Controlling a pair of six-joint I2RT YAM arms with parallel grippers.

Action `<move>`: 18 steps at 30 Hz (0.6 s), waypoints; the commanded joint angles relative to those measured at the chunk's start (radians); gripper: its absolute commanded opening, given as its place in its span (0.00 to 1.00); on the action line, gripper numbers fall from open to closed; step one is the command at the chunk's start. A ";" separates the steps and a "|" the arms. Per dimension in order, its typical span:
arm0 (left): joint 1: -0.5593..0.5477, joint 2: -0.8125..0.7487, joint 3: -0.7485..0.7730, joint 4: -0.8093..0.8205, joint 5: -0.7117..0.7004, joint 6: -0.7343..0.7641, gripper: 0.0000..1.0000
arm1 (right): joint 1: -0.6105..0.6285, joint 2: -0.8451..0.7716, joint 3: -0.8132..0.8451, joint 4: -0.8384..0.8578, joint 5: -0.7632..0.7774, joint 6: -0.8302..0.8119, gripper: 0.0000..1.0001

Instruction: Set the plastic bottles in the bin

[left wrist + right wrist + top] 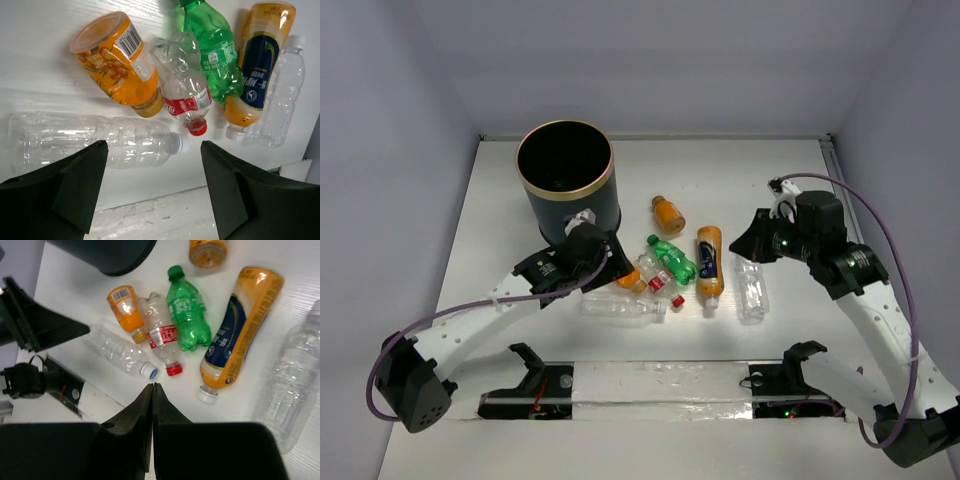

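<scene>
Left pincer [153,150]: open, empty, over a clear ribbed plastic bottle [75,137] lying flat | Right pincer [152,387]: closed on nothing | Seven small plastic bottles [670,258]: lying clustered on the white table [800,200], just right of the dark cylindrical gold-rimmed bin [552,215].

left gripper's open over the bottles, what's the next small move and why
Probably turn the left gripper at the wrist so that it straddles the width of the nearest clear plastic bottle, then lower. It hangs open above that bottle, which lies lengthwise along the line between its fingers, one finger overlapping its body. Closing as it stands would likely miss the bottle's sides.
</scene>
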 commanded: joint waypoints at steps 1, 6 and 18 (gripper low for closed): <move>-0.010 0.029 -0.004 0.077 -0.068 -0.035 0.73 | 0.045 -0.022 -0.030 0.034 -0.011 -0.010 0.07; -0.010 0.121 -0.010 0.109 -0.071 -0.072 0.82 | 0.066 -0.048 -0.081 0.032 -0.014 -0.007 0.29; 0.021 0.218 -0.037 0.186 -0.178 -0.147 0.85 | 0.066 -0.088 -0.110 -0.004 -0.040 -0.042 0.62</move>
